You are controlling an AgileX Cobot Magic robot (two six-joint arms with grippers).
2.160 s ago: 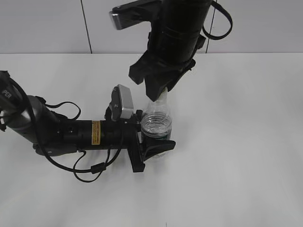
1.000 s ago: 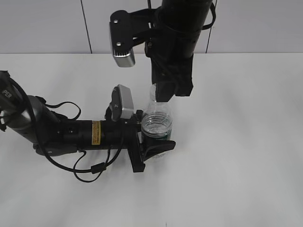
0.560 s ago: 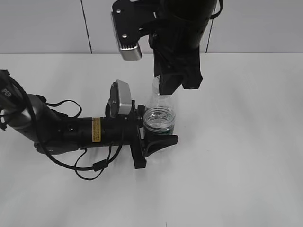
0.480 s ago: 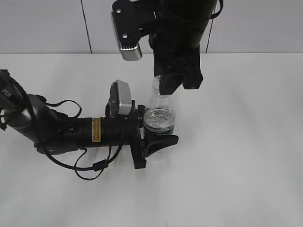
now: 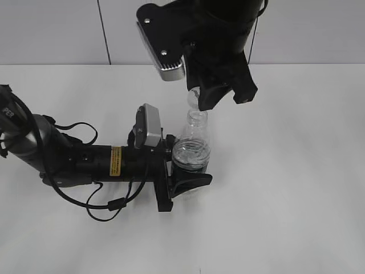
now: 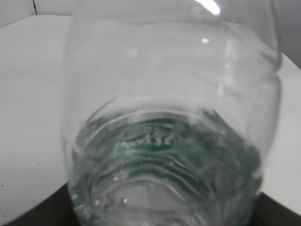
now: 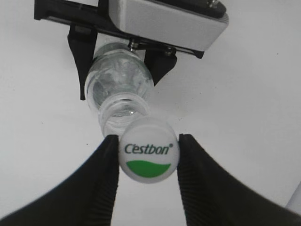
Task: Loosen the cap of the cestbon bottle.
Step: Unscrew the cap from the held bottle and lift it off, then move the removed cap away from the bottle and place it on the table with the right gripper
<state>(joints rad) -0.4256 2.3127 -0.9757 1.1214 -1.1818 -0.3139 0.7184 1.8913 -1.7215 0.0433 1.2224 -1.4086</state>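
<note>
The cestbon bottle [image 5: 191, 149], clear and ribbed with a green label band, stands upright on the white table. My left gripper [image 5: 187, 171] is shut around its lower body. The bottle [image 6: 169, 117] fills the left wrist view, with dark fingers [image 6: 28, 214] only at the bottom corners. My right gripper [image 5: 199, 101] hangs over the bottle, shut on the white cap [image 5: 193, 98]. The cap [image 7: 148, 155], showing its green half-disc, sits between the black ribbed fingers [image 7: 101, 174]. It is lifted clear of the open neck [image 7: 123, 113] and slightly offset from it.
The left arm [image 5: 85, 162] lies low along the table [image 5: 296, 188] from the left, with a loose cable looping beside it. The right arm [image 5: 219, 34] comes down from the back over the bottle. A pale wall with a vertical seam stands behind.
My right gripper has turned and risen, and the cap now hangs apart above the bare neck. The left gripper and bottle shifted slightly and settled back.
</note>
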